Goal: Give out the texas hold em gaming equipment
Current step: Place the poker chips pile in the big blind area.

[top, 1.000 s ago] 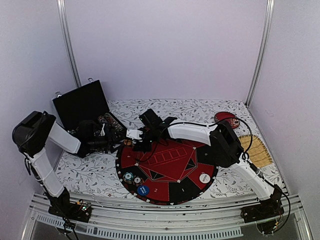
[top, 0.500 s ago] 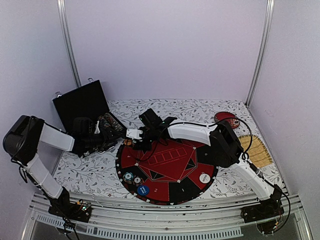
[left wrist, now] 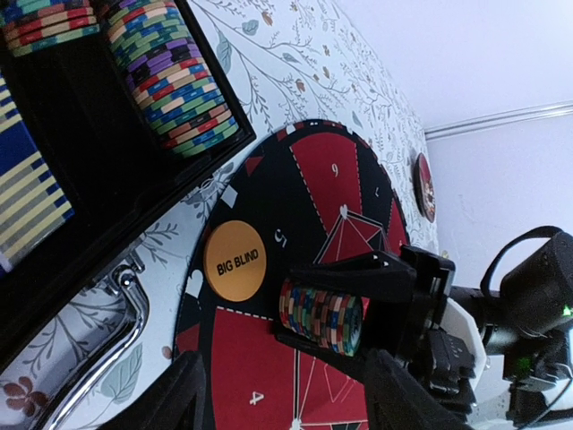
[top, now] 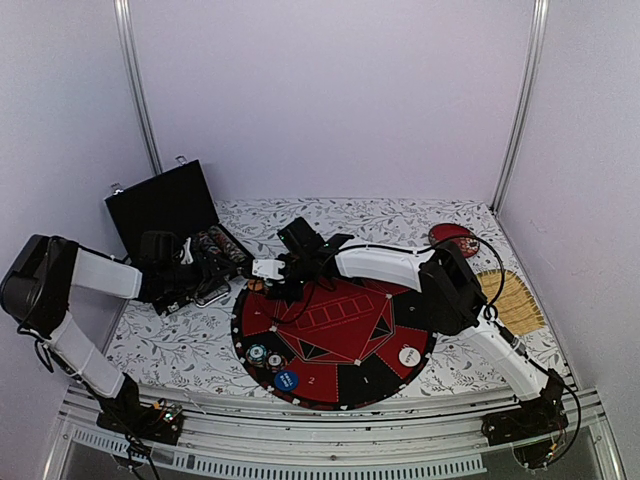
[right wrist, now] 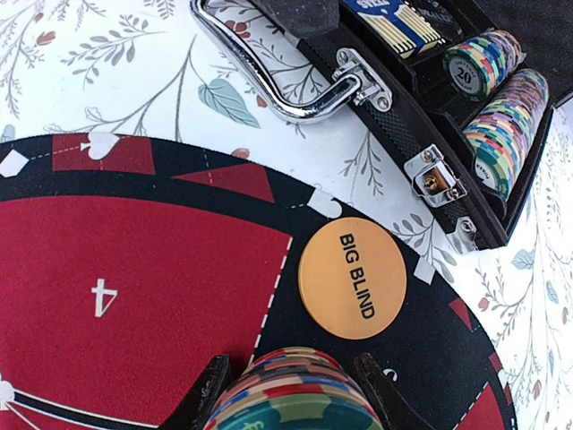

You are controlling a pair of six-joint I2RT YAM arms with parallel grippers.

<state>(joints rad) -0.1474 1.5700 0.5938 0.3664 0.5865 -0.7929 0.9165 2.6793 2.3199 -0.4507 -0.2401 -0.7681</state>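
My right gripper [right wrist: 291, 374] is shut on a stack of striped poker chips [right wrist: 288, 399], held just above the round red and black poker mat [top: 345, 345] near its upper left rim. The same stack [left wrist: 320, 315] shows sideways in the left wrist view. An orange BIG BLIND disc [right wrist: 352, 278] lies on the mat beside it. My left gripper [top: 200, 270] is open and empty at the black case [top: 165, 215], where rows of chips [left wrist: 175, 81] lie. A blue disc [top: 287, 380], a white disc [top: 409, 355] and two small chip stacks [top: 265, 356] sit on the mat's near side.
The open case has a chrome handle [right wrist: 277, 85] facing the mat and a blue card box [right wrist: 394, 18] inside. A dark red plate [top: 452, 238] lies at the back right, with a straw-coloured slatted mat [top: 512, 300] in front of it. White walls enclose the table.
My left arm has drawn back to the left, away from the mat and over the case. The right arm and its chip stack have stayed put.
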